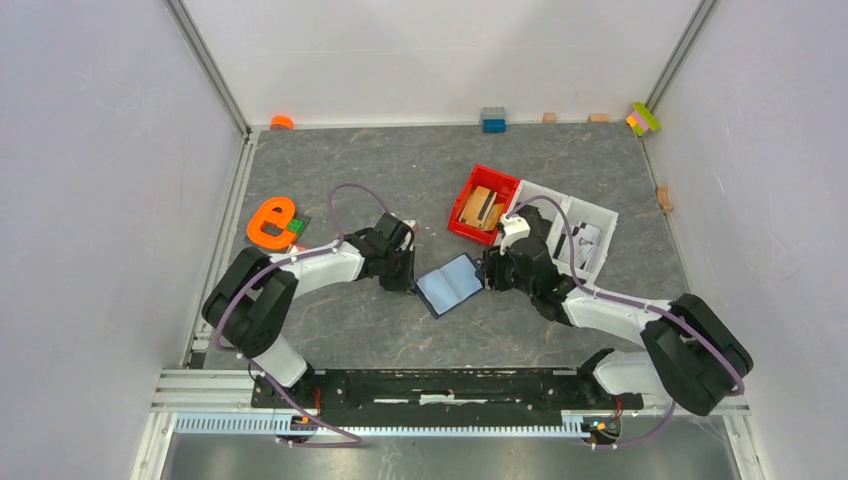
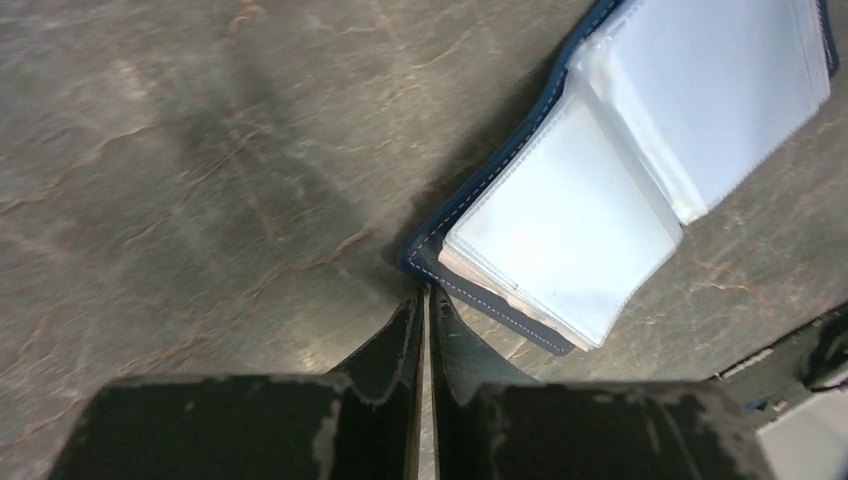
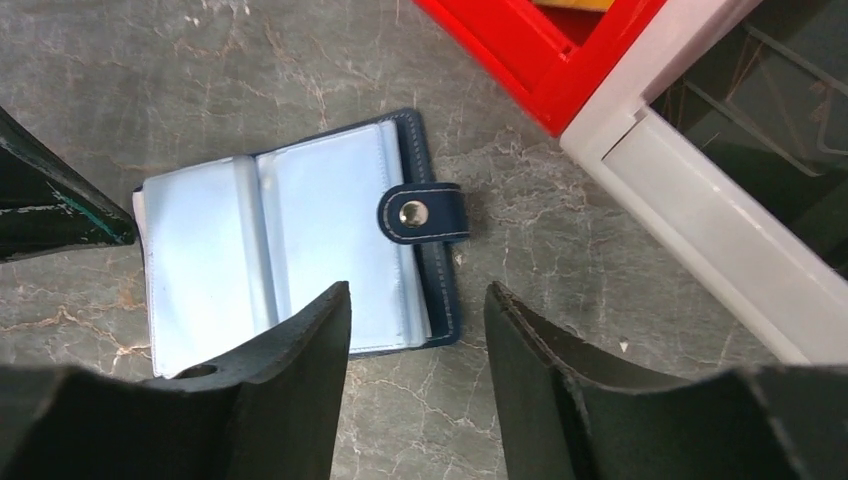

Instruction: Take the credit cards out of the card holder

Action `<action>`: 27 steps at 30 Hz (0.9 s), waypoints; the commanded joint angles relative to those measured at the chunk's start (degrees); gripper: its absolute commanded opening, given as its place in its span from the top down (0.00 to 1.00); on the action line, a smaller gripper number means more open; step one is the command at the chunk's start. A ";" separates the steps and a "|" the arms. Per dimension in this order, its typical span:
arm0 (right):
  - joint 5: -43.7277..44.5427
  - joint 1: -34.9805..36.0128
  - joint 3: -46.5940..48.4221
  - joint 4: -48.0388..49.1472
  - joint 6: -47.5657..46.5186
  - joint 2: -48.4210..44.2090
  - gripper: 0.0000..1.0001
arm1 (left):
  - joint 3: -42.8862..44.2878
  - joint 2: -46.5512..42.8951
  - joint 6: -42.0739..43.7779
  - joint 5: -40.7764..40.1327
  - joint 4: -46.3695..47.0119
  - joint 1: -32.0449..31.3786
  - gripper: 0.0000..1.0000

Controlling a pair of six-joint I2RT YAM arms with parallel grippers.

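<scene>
**Operator:** Card holder [image 1: 450,285]: report position and condition.

**Technician:** The card holder lies open and flat on the counter [image 1: 340,170], between the two arms, inner side up. Its dark blue cover shows as a border around the clear sleeves [image 2: 560,230]. The snap tab [image 3: 422,213] is unfastened and folded inward over the right-hand page. The holder lies near the red tray [image 3: 540,70] but apart from it.

**Operator:** State of the left tool [image 2: 425,297]?

**Technician:** The fingers are together, with only a thin slit between them, and nothing is clamped. The tips point down at the counter just beside the holder's far-left corner. The wrist view does not confirm contact with the cover.

**Operator:** State of the right tool [image 3: 415,295]?

**Technician:** The fingers are apart and grip nothing. The tool hangs at the holder's right edge. In its wrist view the tab side of the holder shows through the gap between the fingers.

**Operator:** Credit cards?

**Technician:** A thin pale tan edge [image 2: 462,272] shows under the sleeves at the left page's corner. Whether it is a card cannot be told, and the sleeves otherwise read as pale blue-white.

**Operator:** Adjacent items?

**Technician:** The red tray stands touching the white tray [image 3: 700,200], which is on its right. Tan pieces [image 1: 480,207] lie in the red tray, but what they are cannot be told. An orange letter-shaped piece [image 1: 270,222] lies well apart, beyond the left arm.
</scene>
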 commanded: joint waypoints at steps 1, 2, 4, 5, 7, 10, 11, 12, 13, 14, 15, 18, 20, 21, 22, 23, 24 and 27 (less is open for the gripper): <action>-3.71 -0.60 1.12 2.42 0.74 4.22 0.44 | 0.74 4.42 -0.39 4.60 2.94 -0.25 0.89; -3.73 -0.63 1.52 2.22 0.75 5.25 0.46 | 1.00 5.22 -0.42 5.05 3.07 -0.30 0.89; -5.36 -0.72 2.27 1.91 0.84 7.39 0.47 | 1.54 6.96 -0.49 5.46 3.04 -0.31 0.89; -5.48 -0.72 2.51 1.85 0.83 8.06 0.47 | 1.64 7.32 -0.48 5.46 3.04 -0.34 0.89; -4.97 -0.72 3.09 1.12 0.84 8.91 0.48 | 1.73 7.57 -0.41 5.23 2.99 -0.26 0.89; -5.47 -0.74 3.16 0.95 0.71 9.20 0.47 | 1.65 7.32 -0.38 4.59 3.01 -0.27 0.89; -6.13 -0.74 3.09 1.27 0.83 9.38 0.47 | 1.57 7.28 -0.40 4.79 3.30 -0.25 0.89; -7.00 -0.72 3.04 1.61 0.91 9.55 0.47 | 1.41 7.35 -0.53 5.44 4.00 -0.31 0.89; -8.09 -0.72 3.07 1.95 0.97 9.95 0.46 | 1.24 7.57 -0.59 6.42 4.78 -0.30 0.89; -9.04 -0.72 3.04 2.32 1.14 10.35 0.46 | 1.13 7.91 -0.91 8.17 5.85 -0.33 0.89; -9.68 -0.74 3.04 2.67 1.22 10.64 0.46 | 1.04 8.35 -1.15 9.90 7.03 -0.34 0.89; -10.84 -0.72 3.13 3.10 1.43 11.22 0.46 | 1.33 9.74 -1.50 11.65 8.39 -0.49 0.88; -11.65 -0.76 2.97 3.39 1.52 10.98 0.46 | 1.47 10.10 -1.40 11.85 8.98 -0.62 0.88; -11.90 -0.72 2.89 3.56 1.52 10.72 0.46 | 1.31 10.10 -1.47 12.04 9.49 -0.66 0.88; -12.35 -0.73 2.72 4.05 1.50 10.56 0.46 | 1.22 9.90 -1.52 12.13 9.94 -0.71 0.88; -13.08 -0.74 2.57 4.40 1.61 10.53 0.46 | 1.13 9.71 -1.55 12.12 10.34 -0.70 0.87; -13.55 -0.72 2.44 4.62 1.76 10.68 0.47 | 0.99 9.33 -1.49 12.32 10.83 -0.69 0.86; -15.19 -0.56 2.30 5.45 2.28 10.97 0.47 | 0.13 7.94 -1.72 13.01 12.87 -0.69 0.85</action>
